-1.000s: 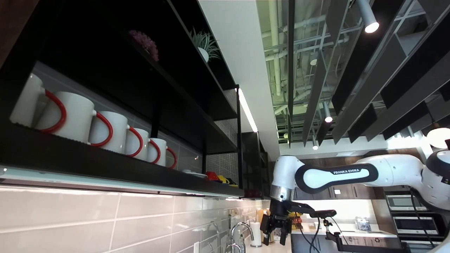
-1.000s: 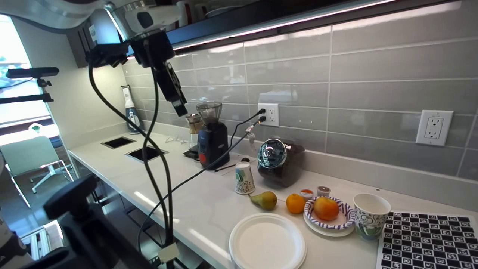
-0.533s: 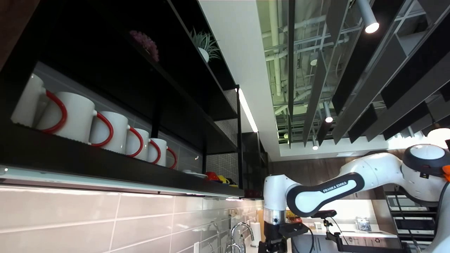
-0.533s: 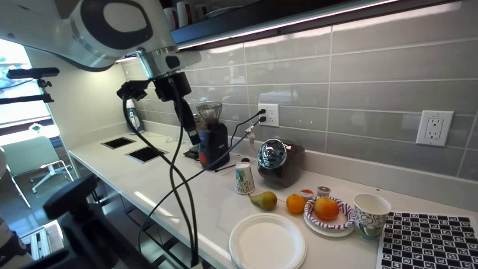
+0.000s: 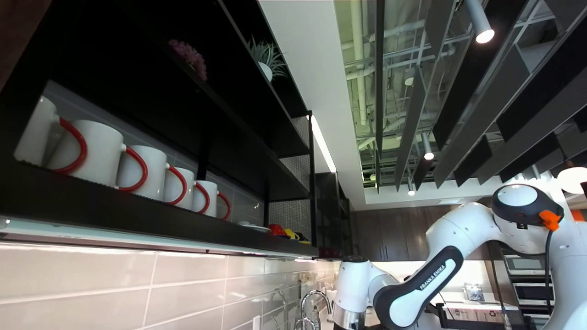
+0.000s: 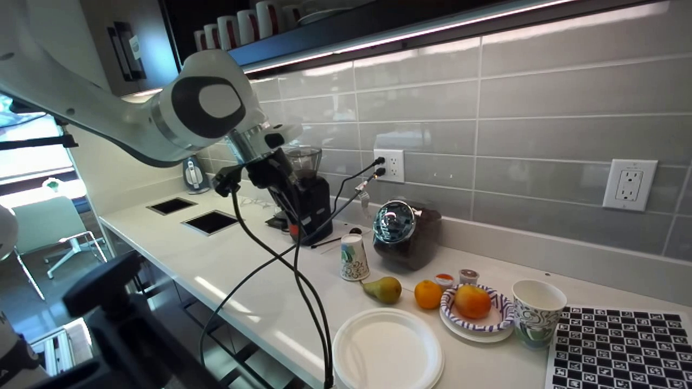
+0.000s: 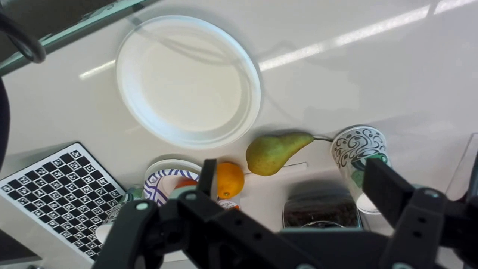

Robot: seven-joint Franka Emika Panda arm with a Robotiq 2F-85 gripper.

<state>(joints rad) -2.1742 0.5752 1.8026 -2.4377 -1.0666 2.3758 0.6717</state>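
Hangs above the tabletop (image 7: 328, 93) with pincer (image 7: 292, 170) spread wide — facing a pear (image 7: 272, 154), set between an orange (image 7: 230, 181) and an upturned paper cup (image 7: 357, 149).

In an exterior view, a checkered board (image 6: 621, 340) lies at the near right of the counter (image 6: 173, 243). On the tiled wall (image 6: 551, 97) sit a right outlet (image 6: 630, 185) and a left outlet (image 6: 397, 159), the latter holding two black plugs (image 6: 380, 172). Two dark openings (image 6: 211, 222) are set into the counter's far left end, and a pale green chair (image 6: 48, 219) stands beyond it. In an exterior view, white mugs (image 5: 98, 149) with red handles line a black shelf (image 5: 114, 204), and a spiky plant (image 5: 269, 57) sits higher up.
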